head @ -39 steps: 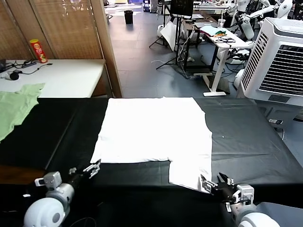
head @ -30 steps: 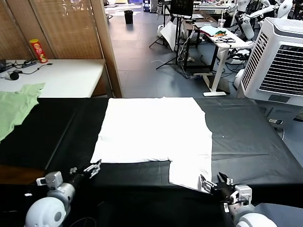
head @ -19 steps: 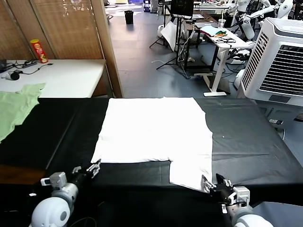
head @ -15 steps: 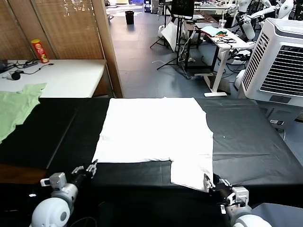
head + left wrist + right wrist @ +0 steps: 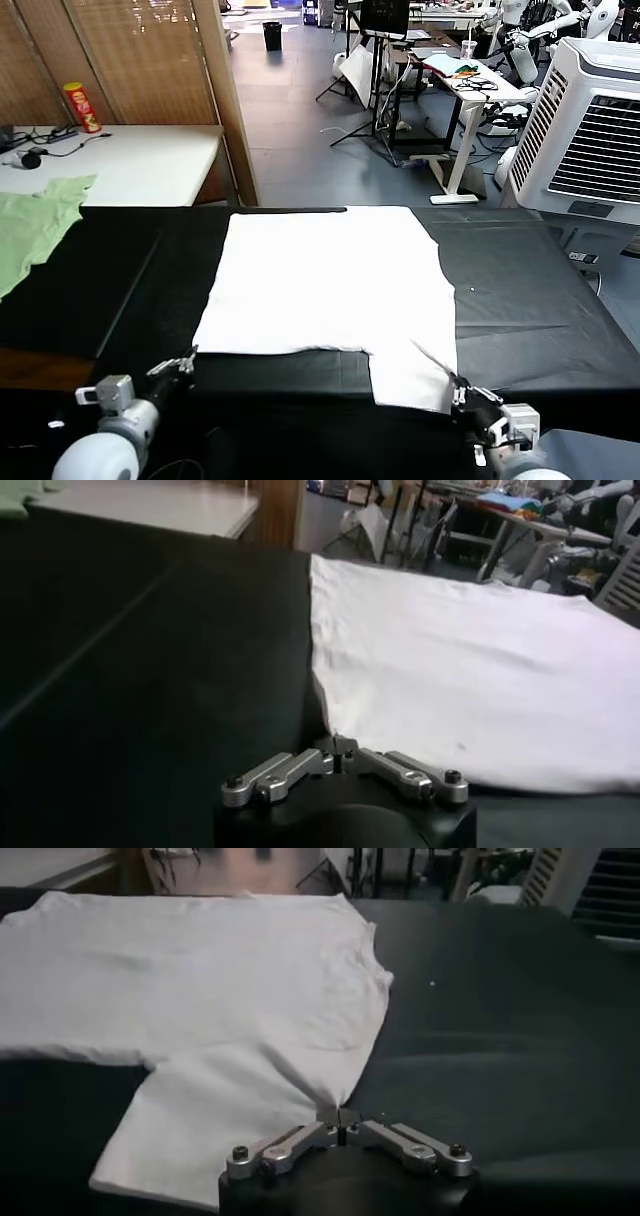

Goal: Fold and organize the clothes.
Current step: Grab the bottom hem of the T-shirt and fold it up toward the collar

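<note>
The clothes are one white T-shirt [image 5: 330, 280], spread flat with its plain side up on the black table [image 5: 530, 310]. My left gripper [image 5: 187, 358] is shut on the shirt's near left corner. In the left wrist view its fingertips [image 5: 335, 752] meet on that corner of the white cloth [image 5: 460, 670]. My right gripper [image 5: 459, 390] is shut on the near right corner, by the table's front edge. In the right wrist view its fingertips [image 5: 338, 1115] pinch a raised fold of the shirt [image 5: 220, 998]. A taut crease runs from that grip into the cloth.
A pale green garment [image 5: 35, 225] hangs over the table's far left end. Behind it are a white side table [image 5: 130, 160] with a red can [image 5: 80, 107] and a wooden screen [image 5: 150, 60]. A white air cooler [image 5: 590, 130] stands at the right.
Both grippers went from open to shut on the shirt's near corners and drew back toward me. The near hem slid with them, and a crease rose at the right corner.
</note>
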Motion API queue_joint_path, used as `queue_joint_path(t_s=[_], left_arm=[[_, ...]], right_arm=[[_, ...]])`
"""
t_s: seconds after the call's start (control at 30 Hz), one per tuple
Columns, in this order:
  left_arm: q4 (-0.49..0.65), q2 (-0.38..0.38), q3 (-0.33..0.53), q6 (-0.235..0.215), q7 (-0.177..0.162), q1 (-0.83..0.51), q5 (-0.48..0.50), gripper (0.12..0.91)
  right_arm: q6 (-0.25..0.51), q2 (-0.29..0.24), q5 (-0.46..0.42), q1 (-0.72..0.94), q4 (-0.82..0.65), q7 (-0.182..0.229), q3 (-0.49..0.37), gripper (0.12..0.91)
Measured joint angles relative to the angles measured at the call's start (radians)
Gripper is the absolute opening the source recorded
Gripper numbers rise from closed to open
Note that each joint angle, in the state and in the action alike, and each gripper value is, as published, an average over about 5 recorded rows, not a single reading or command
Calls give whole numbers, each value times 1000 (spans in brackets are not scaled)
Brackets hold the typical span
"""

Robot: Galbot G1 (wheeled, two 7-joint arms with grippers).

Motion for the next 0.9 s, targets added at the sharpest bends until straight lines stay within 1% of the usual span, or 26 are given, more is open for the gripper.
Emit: queue_joint_path(t_s=[0.1,0.2,0.3,0.43,0.53,0.67,0.77,0.9], left_arm=[[-42,-1,-24,-20,-2,48,-9,126],[-62,-12,-33,-45,-4,61,-3,126],[-59,-28,-26,-66,-1,38,9,126],[-32,-54,-7,-92,2,-30,21,126],[3,-78,7,-119,-1,-93,42,126],[63,-113,27,-147,-5,-178,84,126],[110,-126,44,-156,-2,-234,116,126],[171,-123,69,-163,5,-298,151,126]], right_arm=[[51,-13,32,39,-29,-26,0,122],[94,-31,65,107,-83,-38,-5,122],[132,-55,88,193,-151,-46,-15,122],[175,-87,93,315,-253,-55,-36,122],[185,-101,93,399,-328,-57,-59,122],[186,-107,84,496,-423,-60,-94,122],[186,-108,68,558,-490,-69,-118,122],[186,-107,47,632,-574,-85,-148,122]])
